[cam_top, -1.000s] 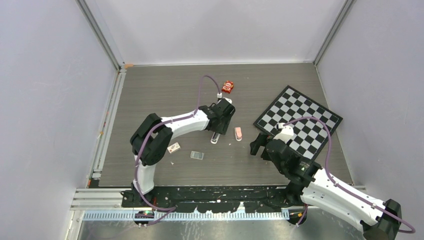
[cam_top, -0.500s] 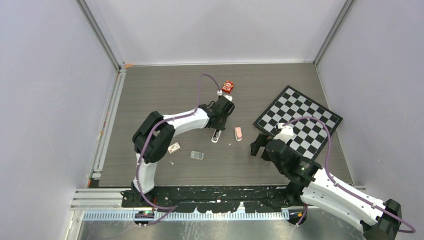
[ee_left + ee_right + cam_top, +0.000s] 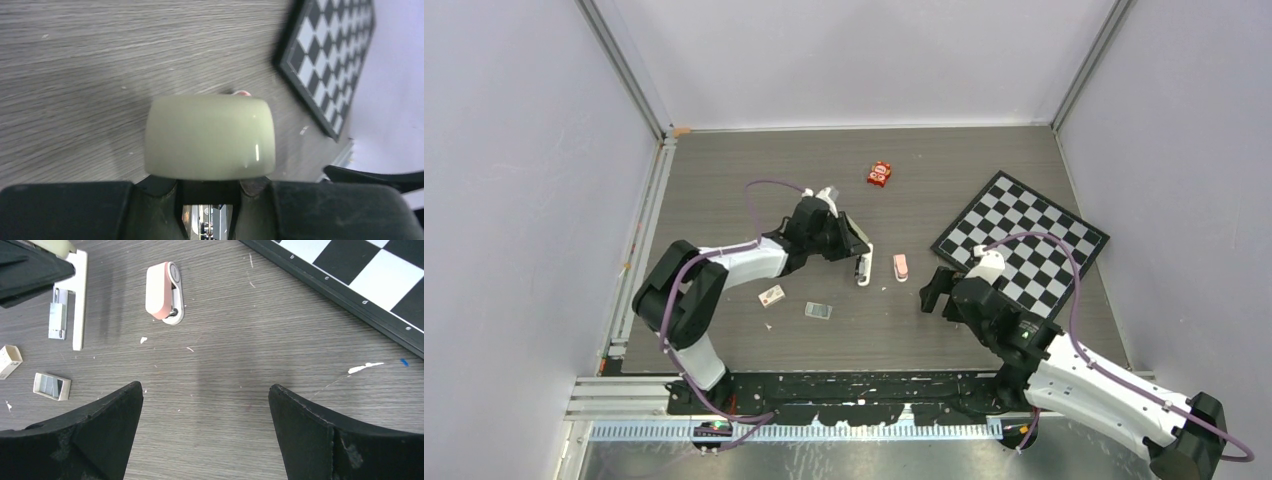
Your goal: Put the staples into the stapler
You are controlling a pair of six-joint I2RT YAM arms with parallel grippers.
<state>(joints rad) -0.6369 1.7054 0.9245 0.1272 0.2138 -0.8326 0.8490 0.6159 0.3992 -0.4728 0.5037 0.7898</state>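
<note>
Lavender walls (image 3: 844, 60) close in a grey wood-grain desk (image 3: 744, 190). The stapler (image 3: 863, 268) is held up over the middle of the desk, its length running from the far edge toward the near edge. The left hand (image 3: 852, 248) reaches it from the left and is closed narrow on its olive-grey top. In the left wrist view that top fills the space just past the black fingers (image 3: 65, 210).

From the right wrist camera, a white bar of the stapler is held up off the desk in this hand. A small pale metal piece (image 3: 57, 315) lies against the bar's left side. I cannot tell whether it is part of the stapler or loose.

The staples (image 3: 51, 386) sit as a silvery-grey block inside a small shallow pale tray (image 3: 36, 382). The tray is nearer the near edge and left of the stapler, well apart from it. A small white-and-red box (image 3: 771, 295) lies just left of the tray, and its contents do not show.

A pink-and-white piece (image 3: 901, 266) lies just right of the stapler, not touching it. A red packet (image 3: 880, 173) rests toward the far edge, and nothing of its inside is visible. A checkerboard (image 3: 1024, 240) lies turned at an angle by the right edge.

The right hand (image 3: 934, 290) hangs near the checkerboard's near corner with its jaws spread wide and nothing between them.
</note>
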